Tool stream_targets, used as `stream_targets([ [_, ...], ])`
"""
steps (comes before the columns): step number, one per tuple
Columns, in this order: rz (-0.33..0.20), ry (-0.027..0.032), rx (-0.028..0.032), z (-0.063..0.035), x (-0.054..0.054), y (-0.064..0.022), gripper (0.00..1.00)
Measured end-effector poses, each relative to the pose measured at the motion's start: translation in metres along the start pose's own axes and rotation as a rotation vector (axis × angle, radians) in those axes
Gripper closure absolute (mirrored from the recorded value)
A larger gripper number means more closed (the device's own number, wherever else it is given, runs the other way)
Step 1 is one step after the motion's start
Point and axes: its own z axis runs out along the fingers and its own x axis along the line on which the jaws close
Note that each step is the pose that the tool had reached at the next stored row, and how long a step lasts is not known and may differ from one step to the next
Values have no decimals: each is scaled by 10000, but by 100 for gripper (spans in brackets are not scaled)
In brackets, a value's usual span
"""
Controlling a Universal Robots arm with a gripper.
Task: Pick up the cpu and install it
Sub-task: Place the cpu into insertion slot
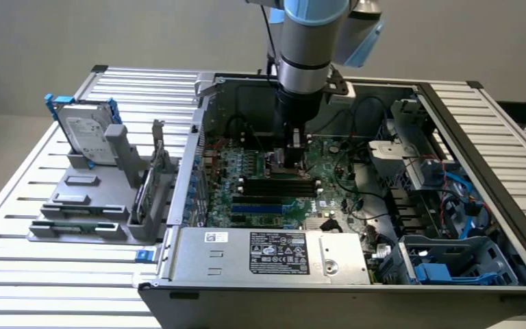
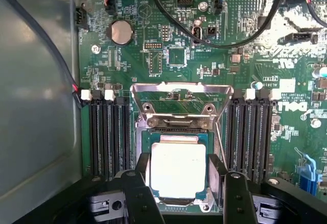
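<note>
The cpu, a small square chip with a plain silver top and a green rim, lies level over the dark metal-framed socket on the green motherboard. My gripper has a black finger against each of two opposite edges of the chip and is shut on it. The socket's silver load plate stands flipped open behind it. In the exterior view my gripper reaches straight down into the open computer case, low over the board.
Black memory slots flank the socket on both sides. Black cables cross the board beyond it. At the exterior view's left, a grey rack holds a silver hard drive. The power supply sits at the case's near edge.
</note>
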Motion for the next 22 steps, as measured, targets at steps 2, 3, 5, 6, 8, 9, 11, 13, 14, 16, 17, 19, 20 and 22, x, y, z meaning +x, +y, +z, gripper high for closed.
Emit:
stream_targets([
  [2,75,-2,-4,9,2,-35,46],
  [3,99,-1,-5,13,4,-58,46],
  [5,145,1,-14,22,7,-104,46],
  [6,156,1,-14,25,8,-108,46],
  [8,162,0,-25,33,13,-109,46],
  [9,162,1,-37,38,15,-109,46],
  [11,159,5,-88,50,19,-109,46],
  [13,154,6,-162,64,20,-109,46],
  [14,152,7,-214,72,20,-109,46],
  [16,147,9,-290,93,22,-111,46],
  [17,147,10,-307,101,22,-112,46],
  [19,146,8,-308,104,21,-114,46],
  [20,145,8,-308,104,21,-114,46],
  [22,146,13,-344,112,22,-116,46],
])
